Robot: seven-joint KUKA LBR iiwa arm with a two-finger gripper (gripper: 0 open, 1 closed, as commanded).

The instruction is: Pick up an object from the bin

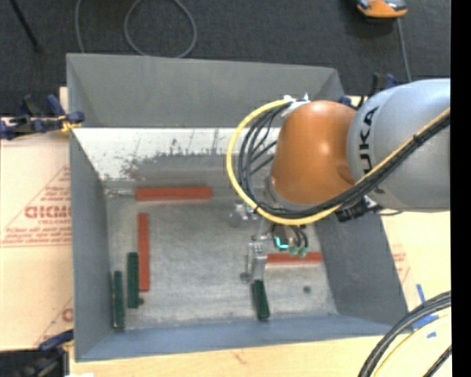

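Orange-covered wrist (314, 151) hides much of the gripper (257, 264); jaw state cannot be told
Red stick (300, 258) half-covered beside it, green stick (261, 300) just below

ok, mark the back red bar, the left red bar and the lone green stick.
back red bar (173, 193): camera view, mid-length.
left red bar (144, 251): camera view, mid-length.
lone green stick (261, 300): camera view, its middle.
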